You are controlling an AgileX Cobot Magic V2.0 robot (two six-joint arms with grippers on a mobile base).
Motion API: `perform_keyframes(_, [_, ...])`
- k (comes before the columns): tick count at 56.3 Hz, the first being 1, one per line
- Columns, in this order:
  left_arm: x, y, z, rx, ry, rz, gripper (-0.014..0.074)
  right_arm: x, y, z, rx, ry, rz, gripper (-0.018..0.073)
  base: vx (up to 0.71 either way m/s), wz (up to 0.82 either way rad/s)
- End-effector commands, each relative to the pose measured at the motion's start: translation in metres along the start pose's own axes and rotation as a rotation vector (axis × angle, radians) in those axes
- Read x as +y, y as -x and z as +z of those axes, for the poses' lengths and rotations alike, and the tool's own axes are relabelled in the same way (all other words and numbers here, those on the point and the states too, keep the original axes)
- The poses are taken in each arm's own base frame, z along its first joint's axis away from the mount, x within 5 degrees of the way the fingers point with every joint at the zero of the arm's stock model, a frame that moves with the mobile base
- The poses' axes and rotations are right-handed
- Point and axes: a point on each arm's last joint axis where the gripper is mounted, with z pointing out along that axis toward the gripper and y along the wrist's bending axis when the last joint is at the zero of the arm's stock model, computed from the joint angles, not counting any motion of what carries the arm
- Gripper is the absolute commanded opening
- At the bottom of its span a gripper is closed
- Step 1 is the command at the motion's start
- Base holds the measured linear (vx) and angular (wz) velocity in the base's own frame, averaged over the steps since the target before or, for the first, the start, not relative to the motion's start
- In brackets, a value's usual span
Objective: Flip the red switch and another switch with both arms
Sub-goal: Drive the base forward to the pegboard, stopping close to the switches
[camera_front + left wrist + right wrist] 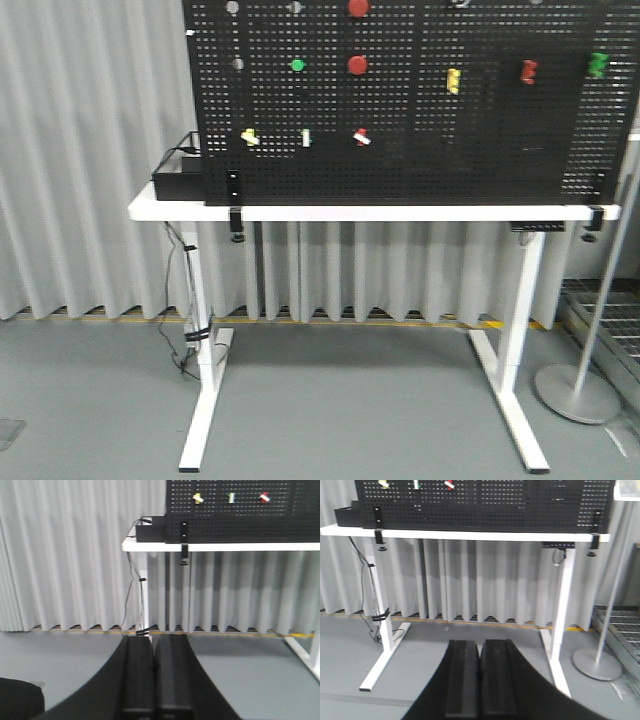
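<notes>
Your left tool and right tool hang pinched closed, empty, far from the red switch and yellow switch: likely parked.

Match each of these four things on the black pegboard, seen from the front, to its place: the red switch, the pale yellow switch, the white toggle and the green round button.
Column A
1. red switch
2. pale yellow switch
3. white toggle
4. green round button

Column B
a. middle of the toggle row
b. right end of the toggle row
c. higher up, just left of a round red button
d. left end of the toggle row

Pairs: 1-b; 2-d; 3-a; 4-c
</notes>
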Motion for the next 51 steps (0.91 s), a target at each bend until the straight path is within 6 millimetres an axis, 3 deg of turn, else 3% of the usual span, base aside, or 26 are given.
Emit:
perform_keyframes(1, [-0.0002, 0.0019, -0.0007, -0.083, -0.006, -0.011, 0.0003, 0.0004, 0.0067, -0.0008, -0.090, 0.003, -0.012, -0.0006, 0.14, 0.20])
perform_keyframes(51, [-0.0002, 0.0019, -0.0007, -0.083, -0.006, -0.011, 0.0003, 0.0004, 0.0067, -0.0008, -0.090, 0.003, -0.012, -0.0006, 0.25, 0.02])
